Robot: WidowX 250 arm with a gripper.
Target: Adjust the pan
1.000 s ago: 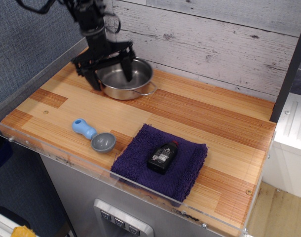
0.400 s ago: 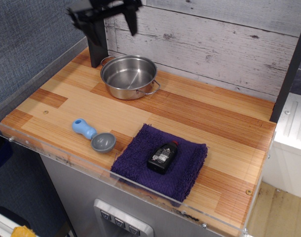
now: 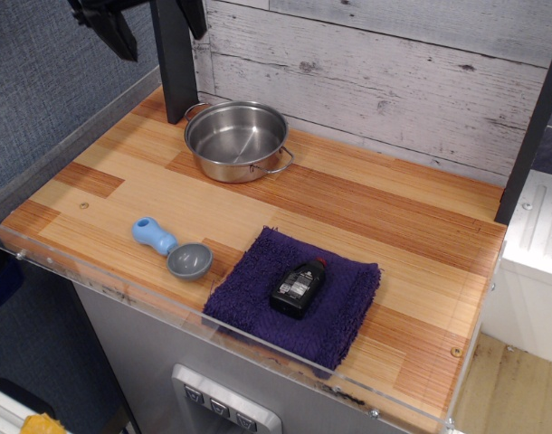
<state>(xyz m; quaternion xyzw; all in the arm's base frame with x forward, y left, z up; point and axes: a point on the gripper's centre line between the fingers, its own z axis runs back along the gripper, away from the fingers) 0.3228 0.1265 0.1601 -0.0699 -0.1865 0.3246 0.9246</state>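
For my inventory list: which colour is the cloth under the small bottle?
Dark purple cloth, clear in the only view.

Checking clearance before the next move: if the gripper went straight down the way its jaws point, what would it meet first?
Probably the wooden tabletop at its back-left corner, or the clear side wall. The gripper, jaws apart, looks left of the pan, though depth is unclear.

Pan [image 3: 235, 140]: shiny polished steel w/ thin wire handles. Table [image 3: 366, 217]: striped wood, smooth satin finish, clear glossy acrylic edge. Towel [image 3: 294, 298]: purple cloth, fluffy, matt. Bottle [image 3: 299, 287]: black glossy plastic. Scoop [image 3: 172, 249]: matt grey bowl, smooth blue plastic handle. Back wall [image 3: 394, 63]: rough whitewashed planks
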